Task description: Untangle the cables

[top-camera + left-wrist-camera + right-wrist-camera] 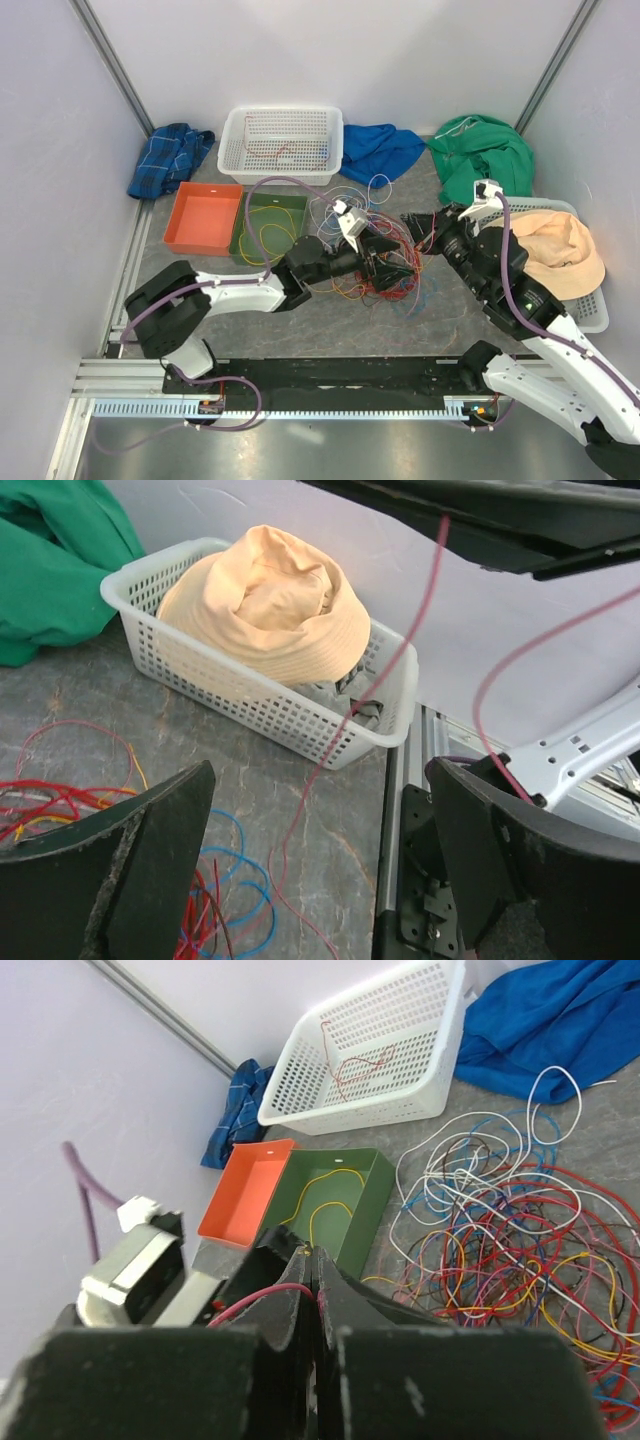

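The cables lie in a tangled heap of red, orange, yellow, blue, white and purple wires mid-table, also seen in the right wrist view. My right gripper is shut on a pink-red cable and hangs above the heap's right side. That cable hangs slack from above down to the table in the left wrist view. My left gripper is open wide and empty, high over the heap's right edge, with blue loops beside its left finger.
A white basket at the back holds one reddish cable. A green tray holds a yellow cable beside an orange tray. Plaid, blue and green cloths lie behind. A basket with a peach hat stands right.
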### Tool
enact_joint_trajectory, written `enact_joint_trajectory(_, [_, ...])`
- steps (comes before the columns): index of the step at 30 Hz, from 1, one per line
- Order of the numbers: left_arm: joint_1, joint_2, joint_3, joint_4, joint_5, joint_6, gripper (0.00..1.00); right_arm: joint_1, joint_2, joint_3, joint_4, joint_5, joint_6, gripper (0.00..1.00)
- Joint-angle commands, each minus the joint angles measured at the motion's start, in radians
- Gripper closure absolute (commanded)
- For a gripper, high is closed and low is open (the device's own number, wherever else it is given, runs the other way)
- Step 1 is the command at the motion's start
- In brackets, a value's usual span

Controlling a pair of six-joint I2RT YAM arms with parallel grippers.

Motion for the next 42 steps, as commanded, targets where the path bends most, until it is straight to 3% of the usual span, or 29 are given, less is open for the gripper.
enact_joint_trajectory(1, [-0.005, 0.066, 0.087, 0.166, 0.038, 0.003, 0.12, 0.003, -0.022, 0.030, 0.003, -0.035, 0.010, 1.00])
enact_joint_trajectory(7, [-0.004, 0.115, 0.148, 0.182, 0.104, -0.008, 0.46, 0.002, -0.036, 0.005, 0.003, -0.027, 0.003, 1.00])
enact_joint_trajectory(8, [-0.004, 0.113, 0.154, 0.180, 0.115, -0.008, 0.62, 0.003, -0.039, 0.002, 0.003, -0.026, 0.000, 1.00])
enact_joint_trajectory(10, [-0.004, 0.103, 0.162, 0.159, 0.141, 0.023, 0.85, 0.002, -0.049, -0.008, 0.002, -0.018, -0.011, 1.00])
enact_joint_trajectory(11, [-0.001, 0.089, 0.169, 0.093, 0.140, 0.041, 0.98, 0.002, -0.052, -0.015, -0.001, -0.012, -0.019, 0.93])
enact_joint_trajectory(12, [-0.001, 0.055, 0.174, 0.058, 0.131, 0.081, 0.98, 0.002, -0.060, -0.015, -0.007, -0.009, -0.026, 0.81])
enact_joint_trajectory(13, [0.003, 0.028, 0.176, 0.023, 0.120, 0.100, 0.98, 0.003, -0.071, -0.015, -0.013, -0.004, -0.032, 0.53])
enact_joint_trajectory(16, [0.018, -0.080, 0.209, -0.210, 0.031, 0.153, 0.98, 0.005, -0.100, -0.007, -0.059, 0.031, -0.060, 0.15])
enact_joint_trajectory(19, [0.080, -0.150, 0.335, -0.560, -0.105, 0.134, 0.98, 0.002, -0.131, -0.012, -0.105, 0.088, -0.077, 0.02])
enact_joint_trajectory(21, [0.119, -0.170, 0.445, -0.744, -0.156, 0.085, 0.98, 0.003, -0.144, -0.027, -0.138, 0.117, -0.072, 0.02])
enact_joint_trajectory(28, [0.271, -0.235, 0.608, -0.945, -0.214, 0.035, 0.98, 0.003, -0.201, -0.068, -0.185, 0.229, -0.029, 0.02])
enact_joint_trajectory(33, [0.364, -0.133, 0.884, -1.099, -0.248, 0.039, 0.98, 0.002, -0.203, -0.088, -0.175, 0.220, -0.026, 0.02])
enact_joint_trajectory(42, [0.507, 0.148, 1.395, -1.170, -0.270, 0.051, 0.98, 0.002, -0.146, -0.117, -0.121, 0.218, -0.065, 0.02])
